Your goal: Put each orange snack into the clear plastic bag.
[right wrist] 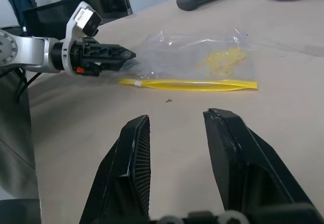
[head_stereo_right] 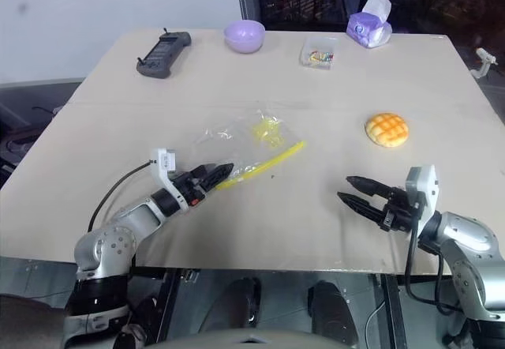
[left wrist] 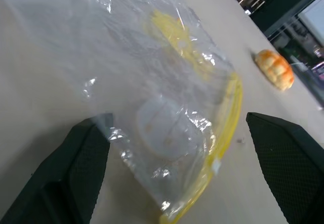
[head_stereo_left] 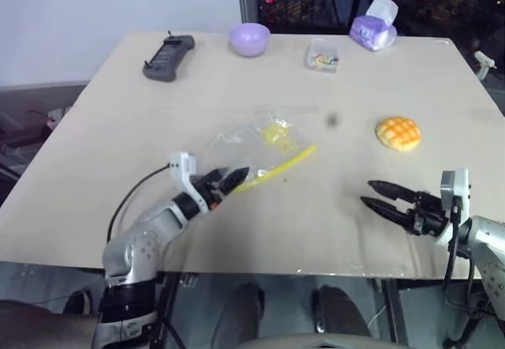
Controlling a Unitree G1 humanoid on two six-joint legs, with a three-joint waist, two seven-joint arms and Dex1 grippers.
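The left gripper [head_stereo_left: 230,180] is gaping wide at the clear plastic bag's [head_stereo_left: 256,141] near corner. The right gripper [head_stereo_left: 377,199] is hovering partly spread, holding nothing, the orange snack [head_stereo_left: 398,133] lying beyond it.

**Four cameras, one surface**

Two head cameras look forward and down from above the near edge of the surface [head_stereo_left: 95,167], taking in all of it. The left wrist camera sits low and very close to the bag [left wrist: 167,107]. The right wrist camera looks level across the surface toward the same bag, from farther off.
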